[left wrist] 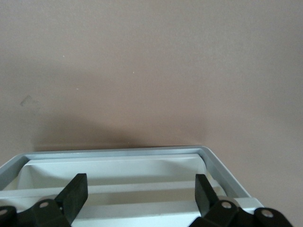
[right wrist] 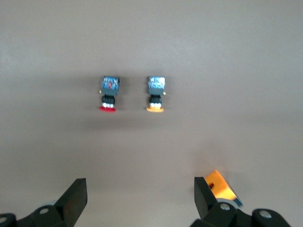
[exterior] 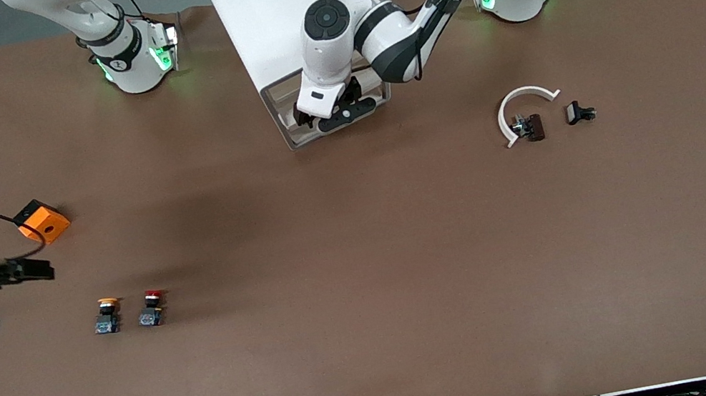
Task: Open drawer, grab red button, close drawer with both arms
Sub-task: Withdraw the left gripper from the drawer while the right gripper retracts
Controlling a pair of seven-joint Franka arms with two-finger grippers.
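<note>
Now the right claw hangs in the air at the right arm's end of the surface, pointing down, with its fingers spread wide and holding nothing. An orange cube sits near it. Nearer the front camera, a yellow-capped button lies just beside the red button. At the middle, the left arm bends down from its base, and the left claw is wide open at the closed drawers of the white cabinet.
</note>
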